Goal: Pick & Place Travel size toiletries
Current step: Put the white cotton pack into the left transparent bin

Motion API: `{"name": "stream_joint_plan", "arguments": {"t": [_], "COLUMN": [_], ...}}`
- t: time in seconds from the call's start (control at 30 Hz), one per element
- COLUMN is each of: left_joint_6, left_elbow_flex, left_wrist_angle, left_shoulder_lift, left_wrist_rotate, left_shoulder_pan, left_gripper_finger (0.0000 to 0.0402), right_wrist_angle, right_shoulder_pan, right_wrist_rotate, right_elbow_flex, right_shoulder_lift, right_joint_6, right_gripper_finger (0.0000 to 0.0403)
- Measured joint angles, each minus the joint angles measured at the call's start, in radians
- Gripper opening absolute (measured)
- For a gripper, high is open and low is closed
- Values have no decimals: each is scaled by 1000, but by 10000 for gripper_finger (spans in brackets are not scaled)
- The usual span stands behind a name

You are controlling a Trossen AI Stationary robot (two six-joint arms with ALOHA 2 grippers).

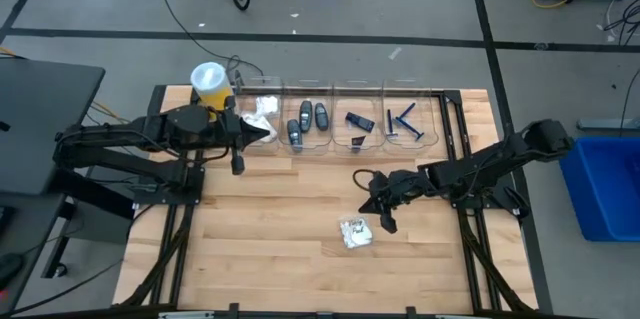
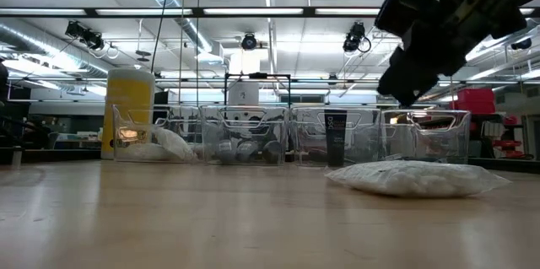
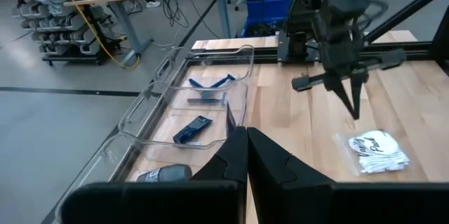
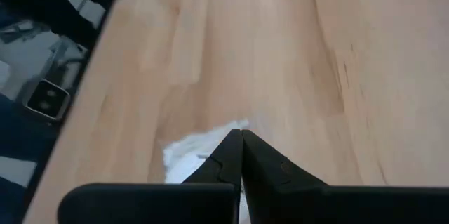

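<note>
One white plastic packet (image 1: 355, 232) lies flat on the wooden table, also seen in the low view (image 2: 413, 178) and the left wrist view (image 3: 375, 152). My right gripper (image 1: 372, 204) hangs shut just above it, toward its far right, fingers slanting down (image 3: 354, 108), touching nothing. My left gripper (image 1: 240, 137) is shut and empty (image 3: 245, 131), raised beside the leftmost bin. Four clear bins stand in a row along the far edge. They hold white packets (image 1: 262, 111), dark grey oval pieces (image 1: 308, 119), dark rectangular pieces (image 1: 358, 121) and blue razors (image 1: 405, 124).
A tall yellow cylinder with a white lid (image 1: 210, 84) stands at the far left, next to the bins. Bare wood stretches from the bins to the near edge. Black frame rails (image 1: 470, 249) run along both sides of the table.
</note>
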Motion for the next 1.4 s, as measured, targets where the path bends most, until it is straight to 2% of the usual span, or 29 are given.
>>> {"name": "stream_joint_plan", "arguments": {"t": [0.33, 0.6, 1.07, 1.4], "left_joint_6": [-7, -8, -17, -23], "left_elbow_flex": [0, 0, 0, 0], "left_wrist_angle": [0, 0, 0, -1], "left_shoulder_lift": [0, 0, 0, 0], "left_wrist_rotate": [-3, -15, -15, -18], "left_shoulder_pan": [0, 0, 0, 0], "left_gripper_finger": [7, 8, 6, 9], "right_wrist_angle": [-28, -35, -128, -161], "right_shoulder_pan": [16, 15, 15, 12], "right_wrist_rotate": [3, 2, 2, 3], "right_elbow_flex": [0, 0, 0, 0], "right_shoulder_lift": [47, 47, 47, 63], "right_joint_6": [-21, -117, -132, -222], "right_gripper_finger": [19, 48, 150, 225]}}
